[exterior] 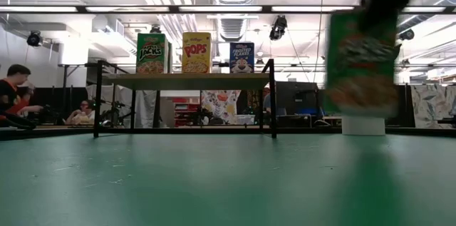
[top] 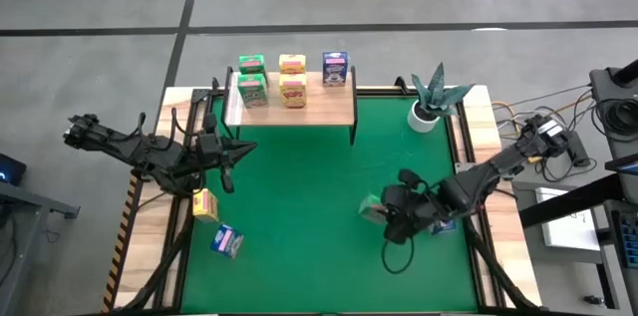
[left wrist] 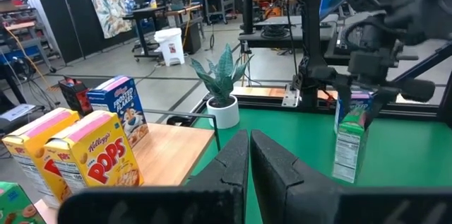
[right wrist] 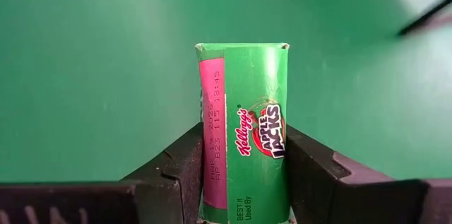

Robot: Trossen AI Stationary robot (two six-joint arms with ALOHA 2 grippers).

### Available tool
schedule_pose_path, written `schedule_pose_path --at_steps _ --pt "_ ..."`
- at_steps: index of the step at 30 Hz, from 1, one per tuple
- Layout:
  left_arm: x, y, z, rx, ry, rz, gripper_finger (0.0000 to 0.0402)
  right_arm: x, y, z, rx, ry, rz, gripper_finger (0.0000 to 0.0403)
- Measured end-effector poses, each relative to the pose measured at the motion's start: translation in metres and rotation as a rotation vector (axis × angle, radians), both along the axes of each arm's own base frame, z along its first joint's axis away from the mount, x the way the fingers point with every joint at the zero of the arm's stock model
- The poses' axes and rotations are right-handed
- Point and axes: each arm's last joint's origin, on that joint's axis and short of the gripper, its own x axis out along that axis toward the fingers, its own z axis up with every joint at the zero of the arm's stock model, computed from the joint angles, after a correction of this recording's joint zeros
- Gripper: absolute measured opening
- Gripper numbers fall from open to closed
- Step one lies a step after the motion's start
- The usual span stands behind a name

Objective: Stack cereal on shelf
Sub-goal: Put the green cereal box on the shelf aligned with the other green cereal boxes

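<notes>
The right hand point(right wrist: 244, 174) pinches a green box point(right wrist: 244, 160) between its two fingers, one on each side wall, printed face toward the wrist camera. From above, the hand point(top: 384, 211) sits over the right half of the green mat point(top: 299, 216), well short of the shelf point(top: 294, 107); the low view suggests the box point(exterior: 360, 62) hangs clear of the mat. A blue box point(top: 446, 224) seems to lie just beside this arm, mostly hidden under it.

The left hand point(left wrist: 248, 164) has its fingers pressed together with only a slit between them and nothing in it. It hovers at the mat's left edge point(top: 227, 157), near the shelf's front left leg.

On the shelf stand five boxes: two green point(top: 251, 82), two yellow point(top: 292, 79), one blue point(top: 336, 68), in three columns by colour, the blue one alone at the back. Still off it are a yellow box point(top: 205, 204) and another blue box point(top: 227, 242) at the mat's left edge, near each other, plus the one in the right hand and the one under the right arm.

So I judge the job a little past halfway: five placed, one in transit, three left on the worktop. The green column would be finished by the box now held. A potted plant point(top: 431, 102) stands at the right rear corner, apart from the shelf.
</notes>
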Motion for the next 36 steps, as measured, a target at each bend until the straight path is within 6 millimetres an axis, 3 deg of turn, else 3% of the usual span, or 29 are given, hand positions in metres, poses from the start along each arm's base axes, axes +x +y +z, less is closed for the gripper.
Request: schedule_pose_path --at_steps 9,19,25,36 --pt "-0.001 0.000 0.000 0.016 0.004 -0.001 0.0000 0.038 -0.036 0.049 -0.132 -0.208 0.105 0.0150" --pt "-0.002 0.001 -0.003 0.061 0.022 -0.005 0.0000 0.066 -0.082 0.094 -0.273 -0.463 0.237 0.0150" --pt "-0.008 0.003 -0.010 0.054 0.003 -0.004 0.0000 0.086 -0.107 0.105 -0.319 -0.514 0.272 0.0150" --pt "-0.022 0.009 -0.025 0.074 -0.097 -0.001 0.0000 0.152 -0.147 0.113 -0.438 -0.423 0.337 0.0150"
